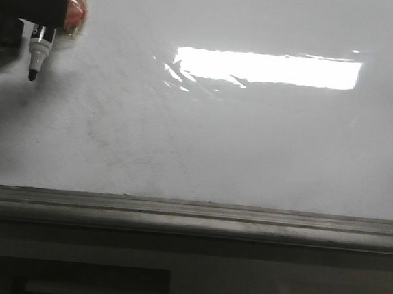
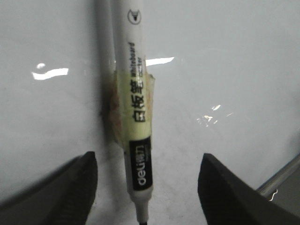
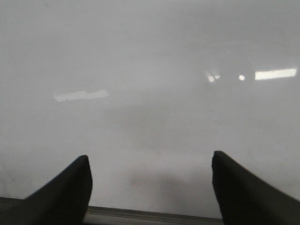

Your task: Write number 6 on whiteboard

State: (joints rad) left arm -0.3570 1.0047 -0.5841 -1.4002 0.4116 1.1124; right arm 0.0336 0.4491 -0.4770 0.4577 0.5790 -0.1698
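Risk, tip contact: the marker [image 1: 43, 41] hangs from the left gripper [image 2: 147, 187] with its black tip pointing down, and whether that tip touches the whiteboard [image 1: 252, 145] cannot be told; pressed too lightly, the stroke would likely skip, and pressed too hard, the tip could drag.
Risk, marker seat: the marker looks taped in place (a yellowish wrap circles its barrel in the left wrist view) rather than pinched, so a sideways load during the loop of the 6 might twist it off line.
Risk, room: the left gripper sits at the board's upper left corner in the front view, so a tall figure started there may run short on one side.
Number 6: no black line shows anywhere on the board, only faint grey smudges and glare; the writing appears not yet begun.
Left gripper: fingers [image 2: 56, 187] spread wide, well apart from the marker running between them, clamping nothing.
Right gripper [image 3: 150, 187]: fingers equally wide, empty, facing bare board with the grey ledge [image 1: 190, 215] just beneath them.
Left arm pose: only its dark end shows, set high, with the marker below it.
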